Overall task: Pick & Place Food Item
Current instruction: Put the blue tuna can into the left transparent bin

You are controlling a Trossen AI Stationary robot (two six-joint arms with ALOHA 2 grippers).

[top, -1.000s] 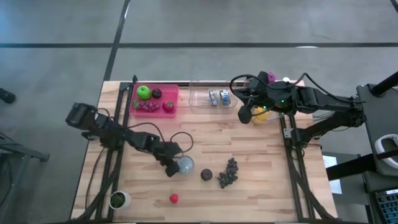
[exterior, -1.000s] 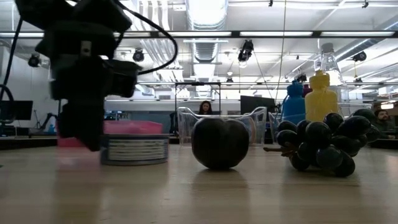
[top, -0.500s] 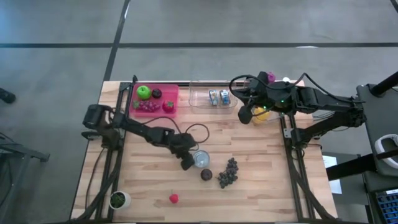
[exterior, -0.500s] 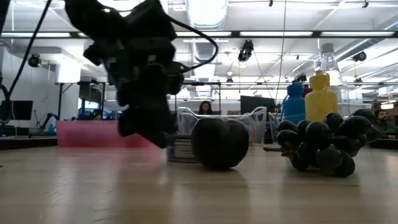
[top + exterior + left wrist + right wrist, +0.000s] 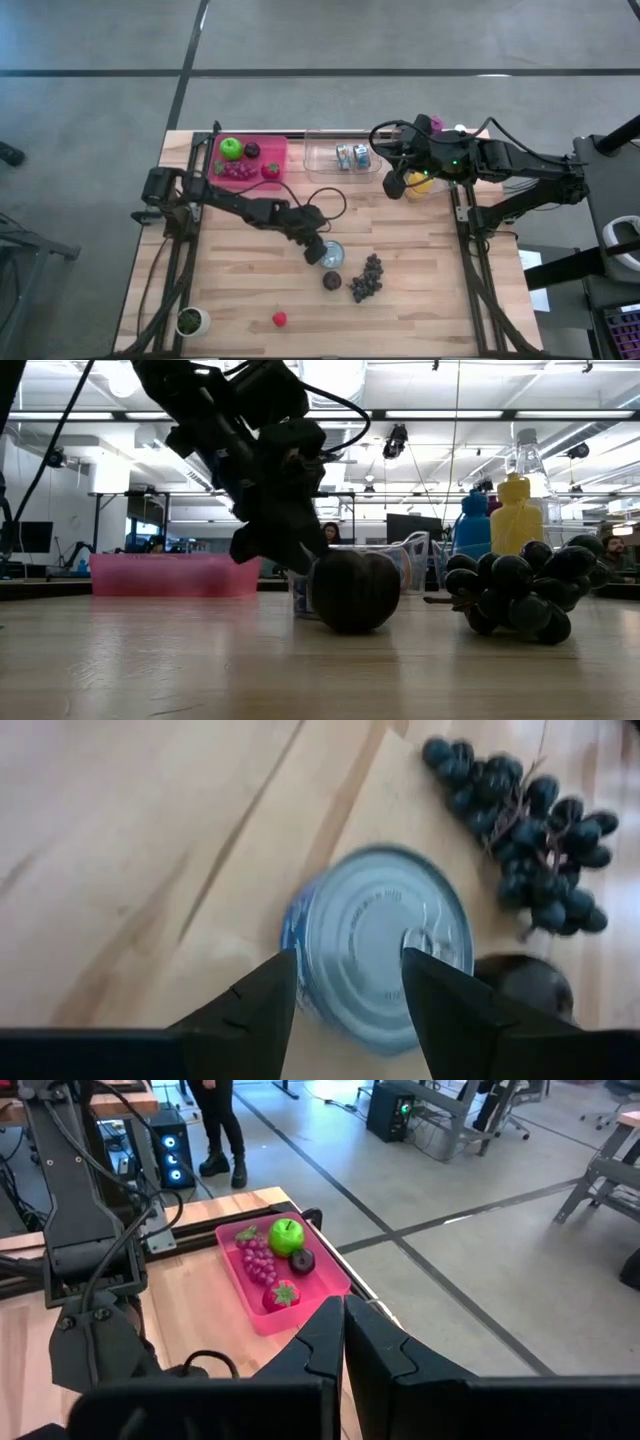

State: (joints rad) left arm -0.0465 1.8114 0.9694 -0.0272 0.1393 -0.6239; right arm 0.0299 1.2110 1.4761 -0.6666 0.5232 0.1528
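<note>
1. While the left gripper (image 5: 322,254) reaches toward mid-table, its fingers (image 5: 250,1010) are part open just above the tin can (image 5: 380,955), not holding it.
2. Standing upright, the tin can has its flat lid facing up and its short axis vertical; the low view shows its base at the wooden table (image 5: 420,300) top.
3. Just beyond the can lie a dark plum (image 5: 332,281) and a bunch of dark grapes (image 5: 367,277).
4. Near the clear container (image 5: 318,160), the right gripper (image 5: 343,1342) waits with its fingers pressed together, holding nothing.
5. At the table's far left corner sits a pink tray (image 5: 270,150).
</note>
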